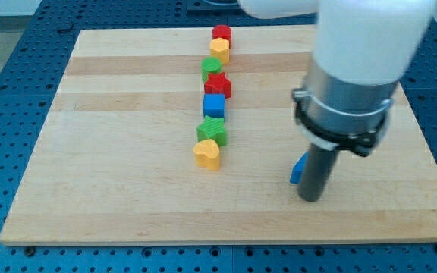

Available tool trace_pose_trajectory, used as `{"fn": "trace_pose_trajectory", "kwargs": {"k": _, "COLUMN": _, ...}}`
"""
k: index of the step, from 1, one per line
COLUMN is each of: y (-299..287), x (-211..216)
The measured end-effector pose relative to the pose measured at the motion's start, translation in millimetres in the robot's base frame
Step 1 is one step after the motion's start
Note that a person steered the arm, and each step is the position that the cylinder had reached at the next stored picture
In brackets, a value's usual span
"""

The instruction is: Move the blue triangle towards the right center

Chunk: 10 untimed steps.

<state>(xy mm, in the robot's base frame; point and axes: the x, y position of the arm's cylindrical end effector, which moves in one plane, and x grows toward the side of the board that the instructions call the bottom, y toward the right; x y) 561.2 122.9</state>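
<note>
The blue triangle lies on the wooden board at the view's lower right of centre, mostly hidden behind my rod. My tip rests on the board just right of and slightly below the triangle, touching or nearly touching its right side. The arm's white and grey body fills the view's upper right.
A column of blocks runs down the board's middle: red cylinder, yellow block, green block, red star, blue cube, green star, yellow heart. The board's right edge lies beyond the arm.
</note>
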Motion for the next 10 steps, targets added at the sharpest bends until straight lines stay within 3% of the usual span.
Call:
{"fn": "trace_pose_trajectory", "kwargs": {"k": 2, "y": 55, "x": -23}}
{"fn": "trace_pose_trajectory", "kwargs": {"k": 3, "y": 52, "x": 1}}
{"fn": "trace_pose_trajectory", "kwargs": {"k": 4, "y": 31, "x": 19}}
{"fn": "trace_pose_trajectory", "kwargs": {"k": 7, "y": -5, "x": -62}}
{"fn": "trace_pose_trajectory", "kwargs": {"k": 10, "y": -56, "x": -32}}
